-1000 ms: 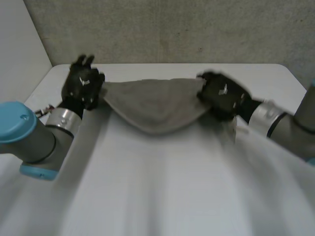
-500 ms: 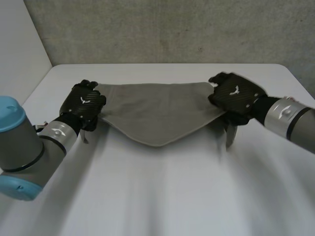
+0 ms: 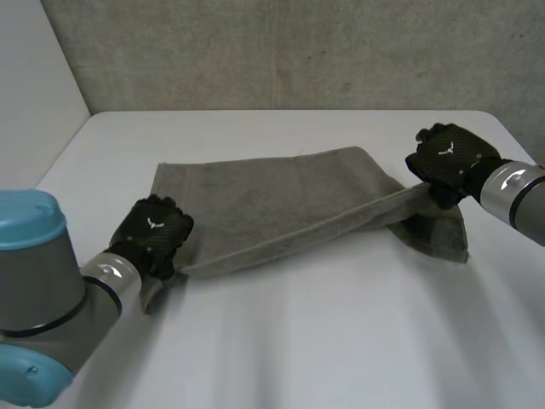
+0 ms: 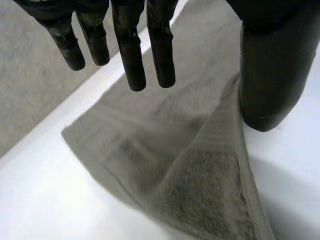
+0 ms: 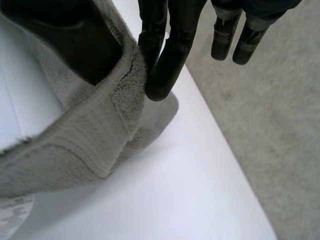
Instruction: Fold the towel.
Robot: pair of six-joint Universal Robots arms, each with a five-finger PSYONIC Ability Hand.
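The grey towel [image 3: 281,204] lies across the middle of the white table [image 3: 324,341], its near edge doubled over into a long fold. My left hand [image 3: 153,237] rests at the towel's near left corner. In the left wrist view its fingers [image 4: 130,55] are straight and spread wide from the thumb, with the towel [image 4: 200,185] lying loose below the palm. My right hand [image 3: 447,158] holds the towel's right end well off the table. In the right wrist view one finger [image 5: 167,65] and the thumb pinch the towel's hem [image 5: 85,135].
A rough grey wall [image 3: 298,51] runs behind the table's far edge. Bare tabletop stretches in front of the towel, toward me. The towel's right end [image 3: 438,234] droops onto the table below my right hand.
The left hand brought its end of the towel toward me and laid it down. The left hand came nearer and let go; the right moved further right, still pinching.
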